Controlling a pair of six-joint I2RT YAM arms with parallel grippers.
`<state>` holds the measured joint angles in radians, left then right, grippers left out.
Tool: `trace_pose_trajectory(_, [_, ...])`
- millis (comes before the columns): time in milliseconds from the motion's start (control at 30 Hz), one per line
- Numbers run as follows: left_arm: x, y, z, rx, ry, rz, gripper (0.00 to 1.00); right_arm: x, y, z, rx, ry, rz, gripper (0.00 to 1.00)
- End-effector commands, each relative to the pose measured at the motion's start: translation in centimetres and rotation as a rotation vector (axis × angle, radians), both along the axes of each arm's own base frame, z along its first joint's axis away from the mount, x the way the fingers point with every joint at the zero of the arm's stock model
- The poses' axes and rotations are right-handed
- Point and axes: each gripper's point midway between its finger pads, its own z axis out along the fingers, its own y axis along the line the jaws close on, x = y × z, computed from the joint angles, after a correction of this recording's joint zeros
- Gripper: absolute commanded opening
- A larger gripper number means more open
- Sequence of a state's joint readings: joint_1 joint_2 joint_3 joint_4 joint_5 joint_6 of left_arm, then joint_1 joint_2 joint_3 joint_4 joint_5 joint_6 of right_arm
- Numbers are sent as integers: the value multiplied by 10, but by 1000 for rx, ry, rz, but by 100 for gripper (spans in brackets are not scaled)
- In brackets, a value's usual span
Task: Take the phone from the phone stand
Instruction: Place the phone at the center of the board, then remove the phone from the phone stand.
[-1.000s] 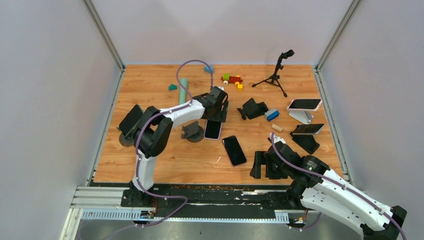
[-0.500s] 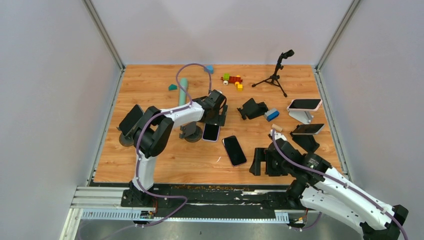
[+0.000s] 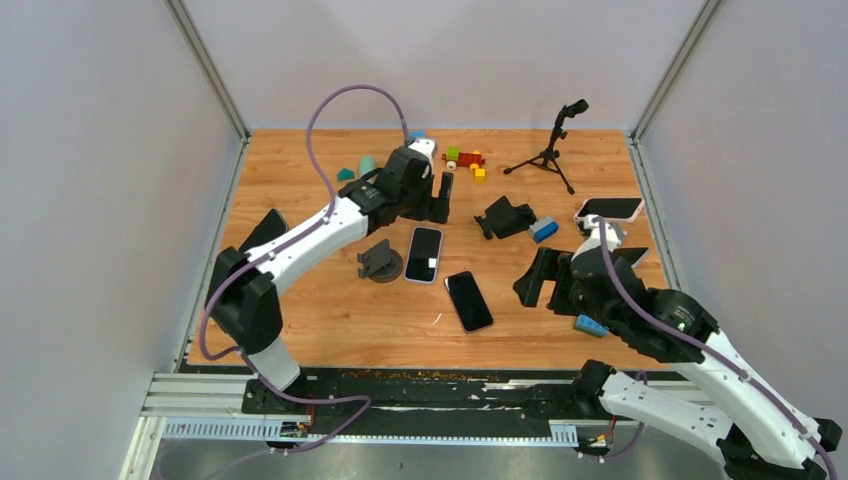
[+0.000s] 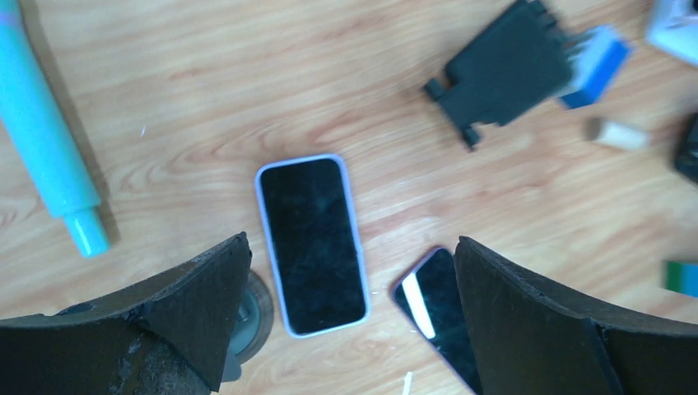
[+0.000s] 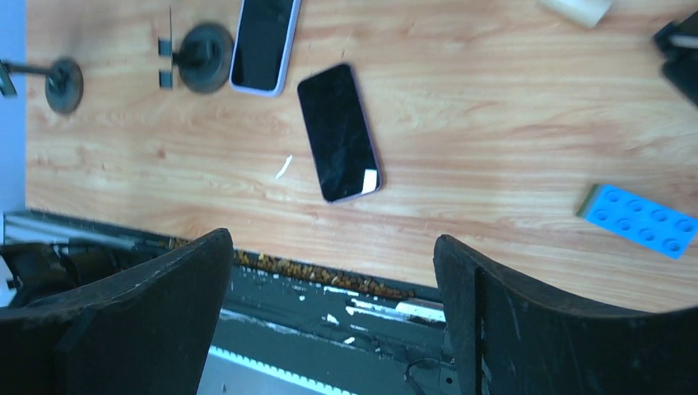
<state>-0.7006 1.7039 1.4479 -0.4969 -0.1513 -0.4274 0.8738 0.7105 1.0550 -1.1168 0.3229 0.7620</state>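
- My left gripper hangs with its fingers spread wide and nothing between them. Directly beneath lies the lavender-cased phone, flat and face up on the table.
- That phone sits just beside the round black stand, off it and not leaning on it. I judge this one done.
- My right gripper is likewise released and empty. It looks down over the dark phone, which also lies flat on the wood.
- Further right, a pink-cased phone rests tilted on the white stand, close behind my right wrist. I take it as the next to lift.
- To do that well, I would bring the open right jaws square across the phone's long edges and close on the case, not the glass.
- I would lift along the stand's slope so the bottom lip lets go cleanly and the light stand does not tip.
- Whether a further stand behind my right arm holds a phone, I cannot tell.
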Motion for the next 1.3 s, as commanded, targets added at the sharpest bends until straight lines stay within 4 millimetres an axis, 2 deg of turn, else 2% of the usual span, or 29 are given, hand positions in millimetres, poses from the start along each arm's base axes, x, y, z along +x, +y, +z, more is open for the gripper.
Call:
trace_pose_trajectory(0, [-15, -19, 35, -127, -65, -131, 100, 9, -36, 32, -4, -110, -162, 94])
trace_pose_trajectory(133, [-34, -22, 32, -161, -36, -208, 100, 6, -46, 34, -5, -119, -192, 94])
trace_pose_trajectory(267, [-42, -3, 44, -118, -68, -187, 100, 3, -40, 18, -39, -73, -158, 94])
trace_pose_trajectory(367, [-50, 25, 64, -72, -108, -123, 100, 3, -29, 9, -66, -43, -100, 94])
trace_pose_trajectory(400, [-51, 37, 76, -61, -144, -83, 100, 3, -24, 6, -74, -35, -70, 94])
trace_pose_trajectory(433, [-52, 50, 76, -26, -153, -45, 100, 3, -21, 4, -81, -28, -55, 94])
trace_pose_trajectory(467, [-57, 60, 88, -26, -184, -29, 100, 3, -19, 2, -83, -24, -44, 94])
trace_pose_trajectory(500, [-59, 73, 87, 7, -191, 5, 100, 4, -16, 1, -84, -21, -39, 94])
trace_pose_trajectory(533, [-64, 84, 98, 1, -222, 20, 100, 4, -15, -1, -83, -19, -33, 94])
trace_pose_trajectory(567, [-68, 92, 92, 15, -215, 27, 100, 4, -13, -3, -79, -16, -26, 94])
trace_pose_trajectory(600, [-70, 104, 101, -1, -234, 48, 100, 4, -11, -5, -74, -15, -19, 94])
trace_pose_trajectory(633, [-74, 110, 93, -5, -215, 49, 100, 3, -9, -7, -67, -14, -11, 94])
trace_pose_trajectory(667, [-74, 125, 97, -23, -220, 86, 100, 3, -7, -10, -60, -12, -5, 94])
trace_pose_trajectory(700, [-76, 132, 90, -29, -198, 90, 100, 2, -6, -13, -57, -8, -2, 94])
trace_pose_trajectory(733, [-75, 148, 91, -31, -198, 133, 100, 2, -5, -16, -53, -4, 4, 94])
trace_pose_trajectory(800, [-76, 170, 89, -26, -185, 184, 100, 0, -4, -21, -51, 4, 9, 94])
trace_pose_trajectory(867, [-78, 177, 93, -32, -192, 187, 100, 0, -6, -25, -56, 10, -2, 94])
trace_pose_trajectory(1000, [-78, 168, 103, -70, -221, 135, 100, 7, -9, -21, -57, -8, -49, 95])
trace_pose_trajectory(1167, [-75, 154, 100, -94, -212, 62, 100, 18, -6, 1, -37, -38, -98, 96])
trace_pose_trajectory(1267, [-76, 147, 95, -103, -198, 17, 100, 23, -8, 3, -70, -35, -120, 96])
